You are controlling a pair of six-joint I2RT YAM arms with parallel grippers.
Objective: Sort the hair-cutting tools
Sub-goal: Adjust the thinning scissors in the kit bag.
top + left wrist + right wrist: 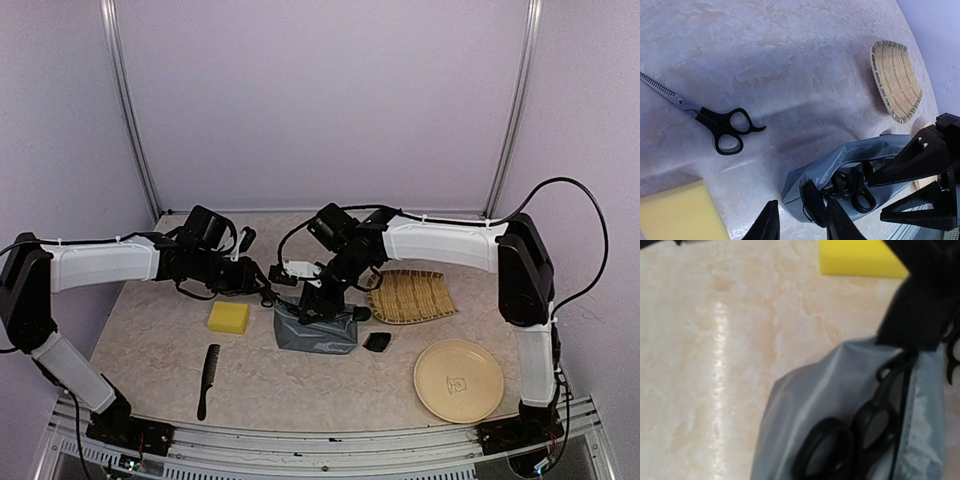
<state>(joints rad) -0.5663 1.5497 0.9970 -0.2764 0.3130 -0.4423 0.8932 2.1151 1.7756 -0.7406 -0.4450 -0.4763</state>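
1. Black fingers of my left gripper (802,205) stand apart at the near end of the grey-blue pouch (840,160). A dark tab on the pouch's edge sits between them with a gap on one side, so I read the gripper as open and holding nothing.
2. My right gripper (876,194) hangs at the pouch's mouth with its fingers spread. The tips are right by the handle loops of the pouched scissors (852,189), and I cannot tell whether it pinches them.
3. The pouched scissors sit handles-out in the mouth, with the blades hidden inside. Their long axis runs along the pouch.
4. The toothed scissors (715,127) lie flat and closed on the table (150,350), near the yellow sponge (228,317). In the left wrist view the blades point up-left and the loops down-right.
5. The comb (207,381) lies near the front edge, left of centre. Its long axis runs near-to-far with a slight tilt, and the far end points toward the sponge.
6. The clipper guard (377,341) sits just right of the pouch, between it and the tan plate (440,365).
7. A woven basket tray (412,297) lies behind the guard, to the right of the pouch.
8. The table is beige and marbled. Lilac walls close it in, with metal rails (127,110) running up the back corners.
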